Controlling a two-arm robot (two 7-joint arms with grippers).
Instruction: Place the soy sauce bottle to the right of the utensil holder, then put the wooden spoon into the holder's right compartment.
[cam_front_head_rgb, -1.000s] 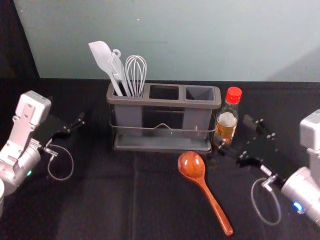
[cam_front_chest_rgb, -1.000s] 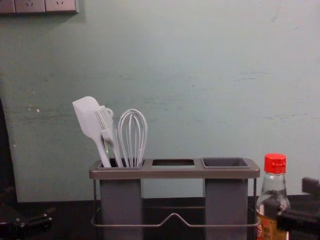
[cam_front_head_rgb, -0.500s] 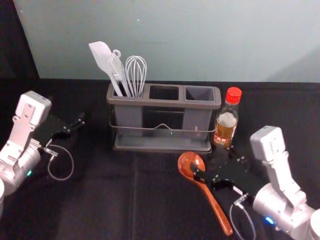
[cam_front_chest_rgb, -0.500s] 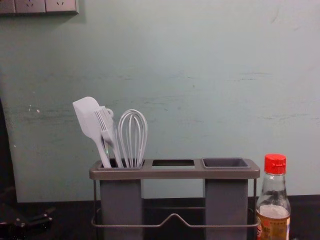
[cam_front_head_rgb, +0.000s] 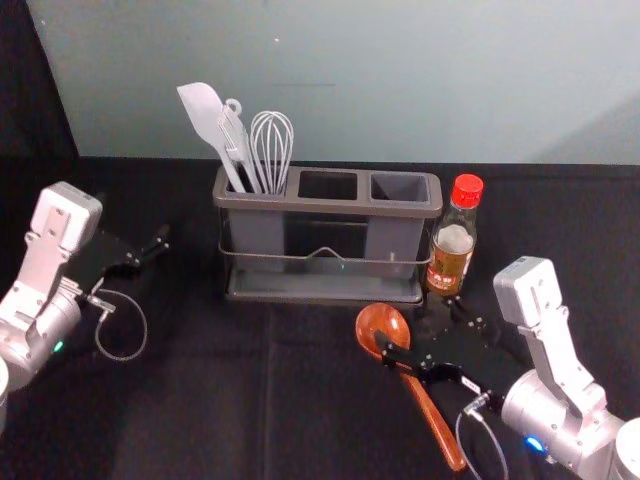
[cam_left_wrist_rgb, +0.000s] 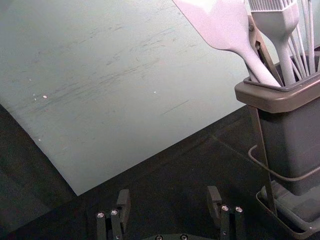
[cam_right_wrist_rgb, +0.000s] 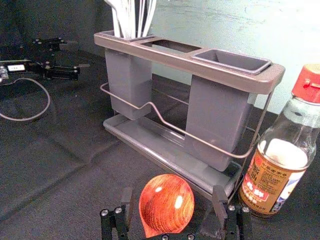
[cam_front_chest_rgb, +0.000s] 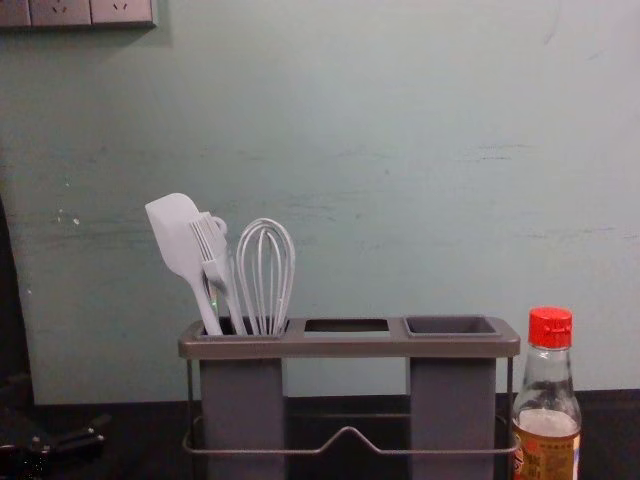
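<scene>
As seen in the head view, find wooden spoon (cam_front_head_rgb: 443, 437) flat on tabletop (cam_front_head_rgb: 210, 410), just in front of utensil holder (cam_front_head_rgb: 330, 206). Log long axis as slanted: bowl (cam_front_head_rgb: 377, 321) toward holder, handle (cam_front_head_rgb: 424, 406) running back toward robot and off to its right. Tag right pincer (cam_front_head_rgb: 417, 324) as nearer by far, reaching in from the right, one finger overlapping the join of bowl and handle. Cannot tell contact or height. Tag left pincer (cam_front_head_rgb: 160, 240) as idle, well apart on the left. Mark soy sauce bottle (cam_front_head_rgb: 452, 258) upright, just right of holder; looks placed. Mark right compartment (cam_front_head_rgb: 399, 187) as spoonless.

Right wrist view: wide spread, bowl between the fingers, nothing gripped. Read handle as leading from bowl back toward the wrist, so probably close across the axis. Watch for pinching on the round bowl: could slip or twist. Expect to need a lift and a turn to upright before insertion.

Left wrist view: also wide, holding nothing.

Chest view: bottle beside holder's right end, near the coming lift; avoid knocking. Spatula (cam_front_chest_rgb: 175, 235), brush (cam_front_chest_rgb: 212, 250) and whisk (cam_front_chest_rgb: 266, 270) in left compartment.
</scene>
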